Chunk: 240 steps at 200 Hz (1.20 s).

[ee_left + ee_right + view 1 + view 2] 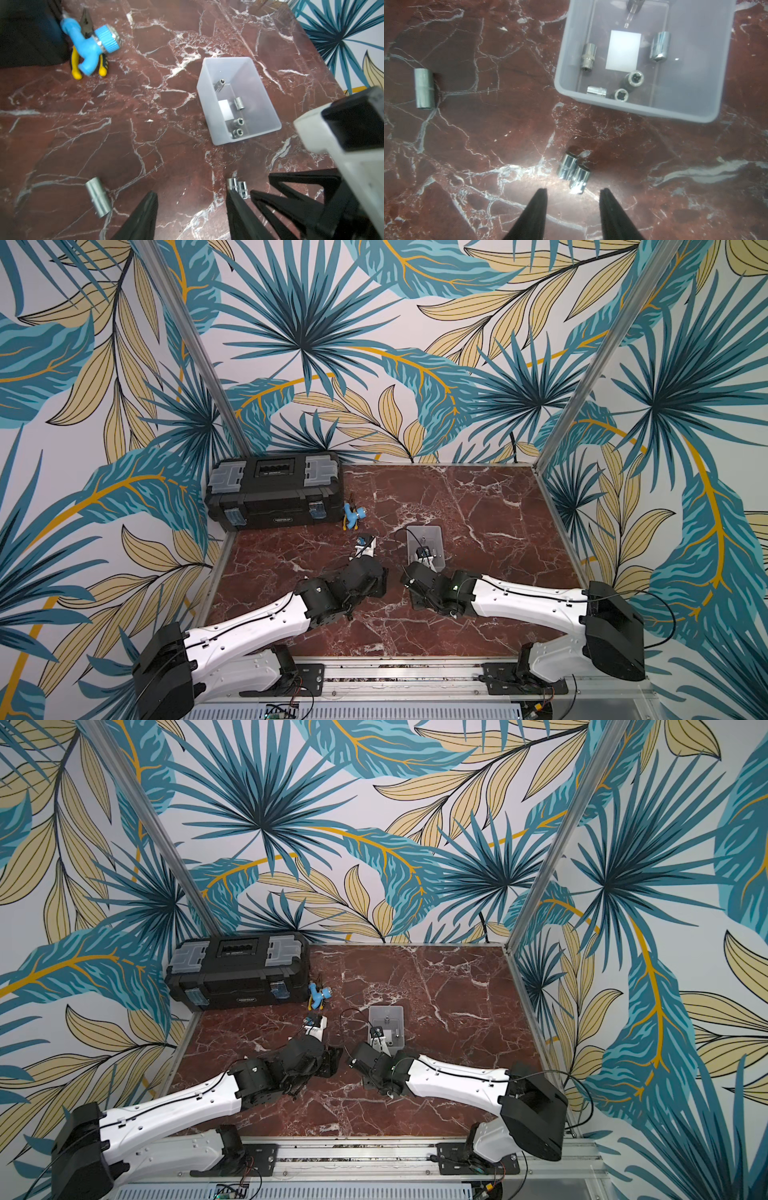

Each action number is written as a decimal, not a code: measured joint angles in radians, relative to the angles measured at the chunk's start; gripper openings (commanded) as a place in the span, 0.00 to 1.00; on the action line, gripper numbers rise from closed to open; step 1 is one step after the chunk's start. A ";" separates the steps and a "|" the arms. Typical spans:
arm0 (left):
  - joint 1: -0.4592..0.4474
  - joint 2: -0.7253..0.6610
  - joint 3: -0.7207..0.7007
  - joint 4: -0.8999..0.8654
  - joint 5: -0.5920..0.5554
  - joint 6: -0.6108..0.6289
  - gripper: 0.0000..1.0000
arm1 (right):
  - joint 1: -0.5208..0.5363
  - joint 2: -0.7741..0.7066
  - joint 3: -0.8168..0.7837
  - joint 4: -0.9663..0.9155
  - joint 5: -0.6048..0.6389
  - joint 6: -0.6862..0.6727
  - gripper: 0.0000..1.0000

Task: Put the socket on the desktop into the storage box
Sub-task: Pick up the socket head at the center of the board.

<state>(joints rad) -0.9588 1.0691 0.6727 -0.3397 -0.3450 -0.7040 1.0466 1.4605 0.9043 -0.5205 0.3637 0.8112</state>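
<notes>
Your left gripper released, empty; right gripper released, near paired sockets on bench. Storage box label blank white; toolbox badge too small to read.

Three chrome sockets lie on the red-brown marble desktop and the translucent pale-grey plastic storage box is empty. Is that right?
No. The translucent pale-grey plastic storage box is not empty: the right wrist view shows at least five chrome sockets inside it. Three more do lie on the red-brown marble desktop, one alone and two side by side.
</notes>
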 measured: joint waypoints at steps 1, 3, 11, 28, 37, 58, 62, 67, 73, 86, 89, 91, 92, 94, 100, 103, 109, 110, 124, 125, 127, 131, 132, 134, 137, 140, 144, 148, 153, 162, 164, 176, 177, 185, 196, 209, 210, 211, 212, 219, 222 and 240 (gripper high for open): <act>0.000 -0.001 -0.002 0.000 0.000 -0.001 0.57 | 0.000 0.000 0.000 0.000 0.000 0.002 0.46; 0.000 -0.006 -0.006 0.000 0.000 -0.003 0.57 | 0.000 0.000 -0.001 0.000 0.001 0.004 0.46; 0.001 -0.019 -0.023 0.001 -0.003 -0.011 0.57 | 0.000 0.000 -0.003 0.001 0.002 0.013 0.46; 0.002 -0.042 -0.053 0.013 -0.008 -0.026 0.57 | 0.004 0.000 -0.017 0.002 0.000 0.032 0.46; 0.002 -0.049 -0.066 0.016 -0.012 -0.033 0.57 | 0.010 0.000 -0.026 0.002 -0.002 0.043 0.46; 0.003 -0.051 -0.084 0.037 -0.016 -0.050 0.57 | 0.023 0.000 -0.045 -0.001 -0.005 0.070 0.45; 0.003 -0.051 -0.084 0.040 -0.016 -0.052 0.57 | 0.025 0.000 -0.046 -0.002 -0.005 0.073 0.45; 0.003 -0.051 -0.084 0.045 -0.017 -0.053 0.57 | 0.026 0.003 -0.047 -0.002 -0.005 0.077 0.45; 0.003 -0.051 -0.084 0.050 -0.018 -0.055 0.57 | 0.027 0.007 -0.047 -0.001 -0.005 0.080 0.44; 0.004 -0.051 -0.084 0.057 -0.018 -0.056 0.57 | 0.027 0.023 -0.047 -0.001 -0.005 0.087 0.44; 0.004 -0.051 -0.084 0.058 -0.018 -0.056 0.57 | 0.027 0.028 -0.047 -0.001 -0.005 0.089 0.44; 0.004 -0.051 -0.084 0.058 -0.018 -0.056 0.57 | 0.027 0.032 -0.047 -0.001 -0.005 0.089 0.44; 0.004 -0.051 -0.084 0.058 -0.018 -0.056 0.57 | 0.027 0.035 -0.047 -0.001 -0.005 0.090 0.44; 0.004 -0.051 -0.084 0.058 -0.018 -0.056 0.57 | 0.027 0.039 -0.047 -0.001 -0.005 0.091 0.44; 0.004 -0.051 -0.084 0.058 -0.018 -0.056 0.57 | 0.027 0.050 -0.046 -0.001 -0.005 0.093 0.44; 0.004 -0.051 -0.084 0.059 -0.018 -0.056 0.57 | 0.028 0.057 -0.046 -0.001 -0.005 0.094 0.44; 0.004 -0.051 -0.084 0.059 -0.018 -0.056 0.57 | 0.028 0.067 -0.046 -0.001 -0.005 0.095 0.43; 0.004 -0.051 -0.084 0.059 -0.018 -0.056 0.57 | 0.028 0.070 -0.045 -0.001 -0.005 0.095 0.43; 0.004 -0.050 -0.084 0.059 -0.018 -0.060 0.57 | 0.027 0.097 -0.035 -0.009 -0.005 0.098 0.43; 0.005 -0.050 -0.084 0.059 -0.018 -0.060 0.57 | 0.027 0.099 -0.034 -0.009 -0.005 0.098 0.43; 0.005 -0.050 -0.084 0.059 -0.018 -0.060 0.57 | 0.027 0.103 -0.032 -0.011 -0.005 0.099 0.43; 0.005 -0.049 -0.084 0.060 -0.018 -0.063 0.57 | 0.027 0.112 -0.027 -0.013 -0.005 0.099 0.43; 0.005 -0.048 -0.084 0.059 -0.018 -0.063 0.57 | 0.027 0.114 -0.025 -0.013 -0.004 0.099 0.43; 0.005 -0.048 -0.084 0.060 -0.018 -0.063 0.57 | 0.027 0.118 -0.023 -0.014 -0.004 0.100 0.43; 0.005 -0.048 -0.084 0.060 -0.017 -0.064 0.57 | 0.027 0.123 -0.020 -0.015 -0.004 0.100 0.43; 0.005 -0.047 -0.084 0.059 -0.017 -0.065 0.57 | 0.027 0.128 -0.017 -0.016 -0.004 0.101 0.42; 0.005 -0.046 -0.084 0.060 -0.017 -0.067 0.57 | 0.027 0.134 -0.014 -0.016 -0.004 0.101 0.42; 0.005 -0.044 -0.084 0.060 -0.017 -0.067 0.57 | 0.027 0.137 -0.013 -0.017 -0.004 0.102 0.42; 0.005 -0.042 -0.084 0.060 -0.016 -0.069 0.57 | 0.027 0.140 -0.011 -0.019 -0.003 0.102 0.42; 0.005 -0.036 -0.084 0.060 -0.015 -0.071 0.57 | 0.027 0.143 -0.010 -0.025 -0.002 0.103 0.42; 0.005 -0.035 -0.084 0.061 -0.015 -0.071 0.57 | 0.027 0.144 -0.009 -0.026 -0.002 0.102 0.42; 0.005 -0.027 -0.084 0.062 -0.014 -0.071 0.57 | 0.027 0.148 -0.007 -0.032 -0.001 0.102 0.42; 0.005 -0.026 -0.084 0.062 -0.014 -0.071 0.57 | 0.027 0.148 -0.007 -0.032 -0.001 0.102 0.42; 0.005 -0.021 -0.084 0.064 -0.013 -0.071 0.57 | 0.027 0.151 -0.005 -0.035 -0.001 0.102 0.42; 0.005 -0.014 -0.084 0.066 -0.012 -0.072 0.57 | 0.024 0.157 -0.002 -0.036 -0.001 0.102 0.41; 0.005 -0.010 -0.084 0.068 -0.010 -0.072 0.57 | 0.018 0.163 -0.001 -0.037 -0.001 0.103 0.40; 0.005 -0.010 -0.084 0.068 -0.010 -0.072 0.57 | 0.017 0.163 -0.001 -0.037 -0.001 0.103 0.40; 0.005 -0.009 -0.084 0.068 -0.010 -0.072 0.57 | 0.016 0.163 -0.001 -0.037 -0.001 0.103 0.40; 0.005 -0.009 -0.084 0.068 -0.010 -0.072 0.57 | 0.016 0.164 -0.001 -0.038 -0.001 0.103 0.40; 0.005 -0.009 -0.084 0.069 -0.010 -0.072 0.57 | 0.011 0.165 -0.001 -0.039 -0.001 0.106 0.40; 0.005 -0.009 -0.084 0.069 -0.009 -0.072 0.57 | 0.008 0.165 -0.001 -0.039 -0.001 0.107 0.39; 0.005 -0.009 -0.084 0.072 -0.009 -0.072 0.57 | -0.005 0.165 -0.001 -0.040 -0.001 0.113 0.39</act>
<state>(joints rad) -0.9539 1.0603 0.5884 -0.2680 -0.3542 -0.7765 1.0416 1.6257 0.9035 -0.5602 0.3626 0.9241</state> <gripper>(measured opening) 0.570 0.393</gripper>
